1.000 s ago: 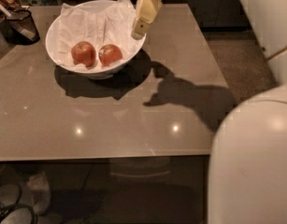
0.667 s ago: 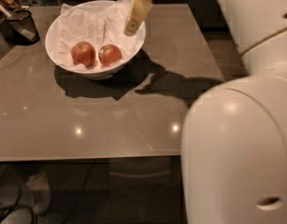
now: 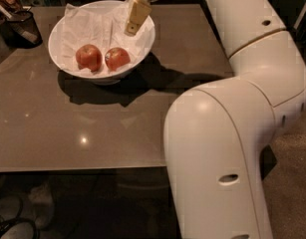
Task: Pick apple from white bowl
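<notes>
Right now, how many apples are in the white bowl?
2. The rounder apple lies at picture left in the white bowl, the squatter apple just to its right. The pincer hangs over the bowl's far right side. None seems hidden.

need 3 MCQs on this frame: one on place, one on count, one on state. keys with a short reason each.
1. Where is the gripper?
A) above the white bowl
B) on the floor
C) out of view

2. How many apples are in the bowl?
A) one
B) two
C) three

3. The squatter apple is:
A) lying in the bowl
B) lifted clear of it
C) cut in half

Key:
1 A, it hangs over the bowl's far rim.
2 B, two red-orange apples sit side by side on the paper lining.
3 A, it rests whole beside the rounder apple, apart from the gripper.
</notes>
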You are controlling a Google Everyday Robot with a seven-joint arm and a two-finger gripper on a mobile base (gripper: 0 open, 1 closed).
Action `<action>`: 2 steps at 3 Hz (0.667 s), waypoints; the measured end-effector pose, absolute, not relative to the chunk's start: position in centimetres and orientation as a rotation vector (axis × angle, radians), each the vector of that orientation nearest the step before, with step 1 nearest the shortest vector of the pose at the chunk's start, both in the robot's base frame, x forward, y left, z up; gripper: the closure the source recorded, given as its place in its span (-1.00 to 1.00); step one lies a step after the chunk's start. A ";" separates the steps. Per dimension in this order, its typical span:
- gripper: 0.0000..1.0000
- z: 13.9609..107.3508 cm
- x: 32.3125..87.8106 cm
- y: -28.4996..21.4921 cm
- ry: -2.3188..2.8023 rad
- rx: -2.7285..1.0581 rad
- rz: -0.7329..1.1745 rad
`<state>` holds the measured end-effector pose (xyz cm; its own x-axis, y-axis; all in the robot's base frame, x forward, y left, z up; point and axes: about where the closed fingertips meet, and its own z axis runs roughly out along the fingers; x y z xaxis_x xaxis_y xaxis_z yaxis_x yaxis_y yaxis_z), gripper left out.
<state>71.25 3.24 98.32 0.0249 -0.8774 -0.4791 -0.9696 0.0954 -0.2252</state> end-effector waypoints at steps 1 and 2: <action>-0.34 97.2 72.0 4.2 1.886 -1.803 0.276; -0.46 95.4 72.5 5.5 1.909 -1.789 0.338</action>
